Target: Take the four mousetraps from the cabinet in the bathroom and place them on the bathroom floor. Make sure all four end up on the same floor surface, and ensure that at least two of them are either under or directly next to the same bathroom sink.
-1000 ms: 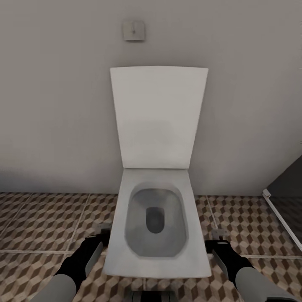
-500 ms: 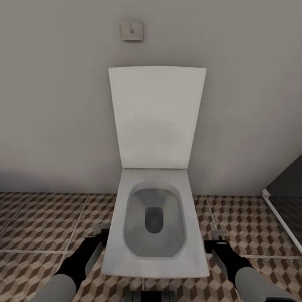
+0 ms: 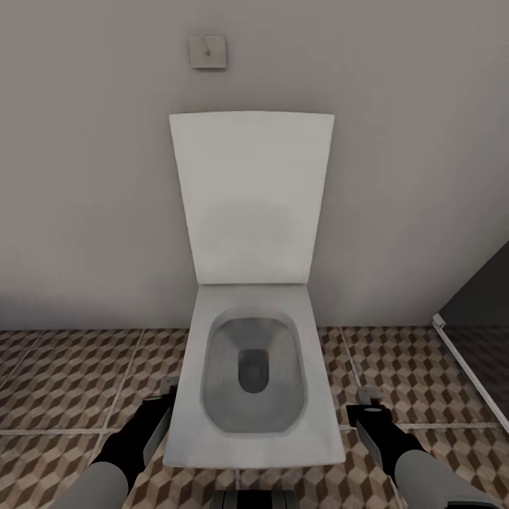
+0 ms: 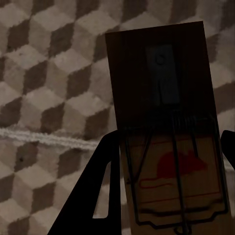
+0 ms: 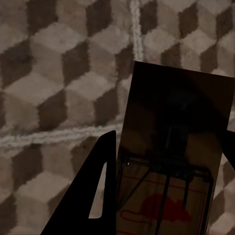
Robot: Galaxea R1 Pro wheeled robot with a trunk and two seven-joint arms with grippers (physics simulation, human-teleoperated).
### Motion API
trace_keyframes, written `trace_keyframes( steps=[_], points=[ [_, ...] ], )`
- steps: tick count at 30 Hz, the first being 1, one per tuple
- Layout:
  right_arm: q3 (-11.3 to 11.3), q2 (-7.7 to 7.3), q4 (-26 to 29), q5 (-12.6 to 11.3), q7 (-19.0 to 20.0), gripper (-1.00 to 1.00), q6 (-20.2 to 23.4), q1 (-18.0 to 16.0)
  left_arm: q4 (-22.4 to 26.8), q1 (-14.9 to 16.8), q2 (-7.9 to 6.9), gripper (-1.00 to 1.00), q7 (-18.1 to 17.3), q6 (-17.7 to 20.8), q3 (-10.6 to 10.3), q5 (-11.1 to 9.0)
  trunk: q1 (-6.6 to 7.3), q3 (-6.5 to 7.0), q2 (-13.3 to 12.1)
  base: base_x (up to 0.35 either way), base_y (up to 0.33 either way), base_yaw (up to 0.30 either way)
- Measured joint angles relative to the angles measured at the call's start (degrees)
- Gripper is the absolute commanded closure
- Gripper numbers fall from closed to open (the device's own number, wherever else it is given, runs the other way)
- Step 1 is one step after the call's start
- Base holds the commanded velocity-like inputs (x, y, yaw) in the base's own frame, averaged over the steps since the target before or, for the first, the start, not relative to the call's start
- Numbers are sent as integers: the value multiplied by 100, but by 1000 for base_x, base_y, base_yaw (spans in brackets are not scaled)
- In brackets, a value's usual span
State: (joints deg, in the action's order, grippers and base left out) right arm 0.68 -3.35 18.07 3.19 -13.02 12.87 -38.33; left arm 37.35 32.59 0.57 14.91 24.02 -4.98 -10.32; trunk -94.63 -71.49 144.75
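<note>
In the left wrist view my left gripper is shut on a mousetrap, a brown board with wire parts and a red mouse print, held above the cube-patterned bathroom floor. My right gripper is likewise shut on a second mousetrap over the floor. From the head camera both grippers hang low, the left gripper and the right gripper on either side of a toilet. The cabinet and the sink are out of view.
A white toilet with its lid raised stands straight ahead against a grey wall, a flush plate above it. A dark panel with a white sill closes the right side. Floor tiles lie open to the left.
The whole head picture has shifted left, so the camera has turned slightly right. Both grippers keep their places and their mousetraps.
</note>
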Motion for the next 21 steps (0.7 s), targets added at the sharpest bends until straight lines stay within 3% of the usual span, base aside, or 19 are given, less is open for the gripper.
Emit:
trace_keyframes(
  steps=[8, 14, 16, 21],
  points=[
    [-11, 0, 0, 0, -12, 100, -15, 0, -17, 0, -23, 100, -5, 0, 14, 1, 0, 0, 0, 0, 0, -1],
    [-19, -12, 0, 0, -28, 100, -20, 1, -36, 0, -271, 100, -5, -16, 69, -25, 0, 0, 0, 0, 0, 0],
    [-130, -12, 0, 2, -25, 100, -53, 1, -36, 1, -326, 100, -7, -18, 71, -36, 0, 0, 0, 0, 0, 0],
    [-652, 7, 1, -7, -1, 100, -143, 1, 4, 0, -369, 100, -8, -117, 69, -41, 0, 0, 0, 0, 0, 0]
  ],
)
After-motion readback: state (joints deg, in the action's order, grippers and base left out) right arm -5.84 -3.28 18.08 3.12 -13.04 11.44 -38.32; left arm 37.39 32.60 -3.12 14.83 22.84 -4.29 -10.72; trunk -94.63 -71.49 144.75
